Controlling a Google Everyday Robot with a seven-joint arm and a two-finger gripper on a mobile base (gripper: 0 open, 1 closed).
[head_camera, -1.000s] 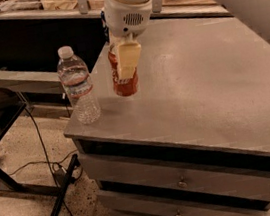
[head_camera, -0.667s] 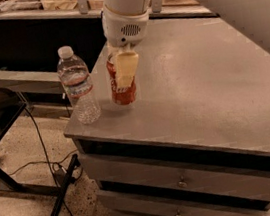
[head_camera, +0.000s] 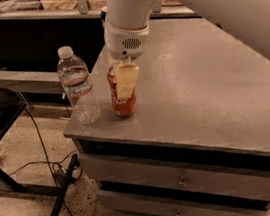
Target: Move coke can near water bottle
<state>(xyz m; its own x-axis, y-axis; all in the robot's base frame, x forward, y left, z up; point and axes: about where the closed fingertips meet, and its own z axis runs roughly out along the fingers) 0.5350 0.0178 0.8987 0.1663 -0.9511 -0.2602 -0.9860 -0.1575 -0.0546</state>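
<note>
Comparing with a second ago, the coke can (head_camera: pixel 123 108) sits lower: it was held up off the top and leaning, and now its base looks level with the desk (head_camera: pixel 209 94) surface, upright or nearly so. The gripper (head_camera: pixel 123 92) is opening around the coke can from above, with one pale finger (head_camera: pixel 125 78) running down the can's front (the other is hidden behind it). The white arm (head_camera: pixel 126 15) comes down over the can from the back of the desk.

The water bottle (head_camera: pixel 78 88) stands where it stood before, upright at the desk's front left corner, right by the left edge. The coke can is just beside it, toward the middle of the desk, with a narrow gap between them. Nothing lies between the two.

Off the left edge, a dark cable (head_camera: pixel 31 126) trails over the speckled floor past a black stand (head_camera: pixel 60 202).

The bottle is clear and capped; how full it is I cannot tell. The can's top is covered by the gripper. The drawers (head_camera: pixel 186 178) under the front edge are pushed in, so their contents do not show.
</note>
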